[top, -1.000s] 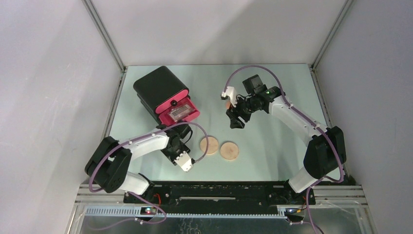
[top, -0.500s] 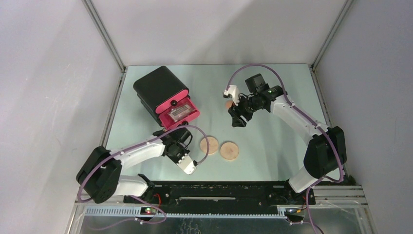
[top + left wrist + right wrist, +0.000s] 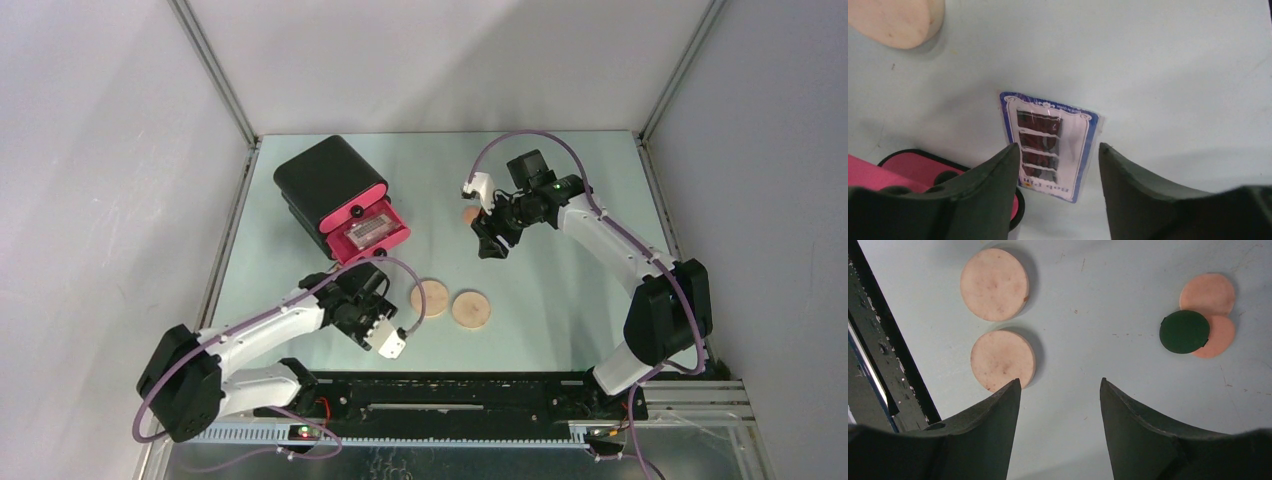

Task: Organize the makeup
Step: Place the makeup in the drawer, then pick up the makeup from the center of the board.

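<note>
While left tool hangs open over clear blue-edged packet on pale table, right tool gapes empty near dark-green and peach rounds.

You have even, soft light from overhead in all three views. The table reads pale and bright, with no hot spots. Shadows are faint: in the right wrist view each disc throws only a thin dark rim along its upper right edge. The packet shows small white glints on its film. Both wrist views blur their own fingers at the bottom edge. The top view is sharp.
</note>
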### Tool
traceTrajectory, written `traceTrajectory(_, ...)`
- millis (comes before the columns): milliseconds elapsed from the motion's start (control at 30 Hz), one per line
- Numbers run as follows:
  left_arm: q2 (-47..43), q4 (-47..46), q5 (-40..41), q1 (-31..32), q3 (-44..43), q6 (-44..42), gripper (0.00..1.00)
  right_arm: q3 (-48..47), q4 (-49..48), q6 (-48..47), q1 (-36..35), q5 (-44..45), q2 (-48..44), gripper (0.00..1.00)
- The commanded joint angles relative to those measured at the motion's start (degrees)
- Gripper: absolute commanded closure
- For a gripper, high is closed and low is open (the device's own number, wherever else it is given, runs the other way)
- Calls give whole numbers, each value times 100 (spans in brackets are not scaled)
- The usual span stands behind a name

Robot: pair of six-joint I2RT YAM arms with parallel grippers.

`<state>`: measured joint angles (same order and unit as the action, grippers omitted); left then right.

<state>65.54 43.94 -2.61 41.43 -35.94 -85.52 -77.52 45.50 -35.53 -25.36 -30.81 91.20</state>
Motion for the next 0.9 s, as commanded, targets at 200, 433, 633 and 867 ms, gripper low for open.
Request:
traceTrajectory(200, 918, -52, 244, 30, -468, -690, 19, 8, 16, -4, 39, -63, 15, 33)
traceTrajectory(433, 1670, 4, 525, 29, -796, -970, 15, 9, 69, -41, 91, -129, 23, 34)
traceTrajectory(633, 1868, -102, 519, -4, -793, -1020, 17, 7, 82, -77, 111, -162, 71, 34)
traceTrajectory(867, 2075, -104, 512, -9, -794, -962, 31, 7, 98, -86, 111, -163, 88, 35)
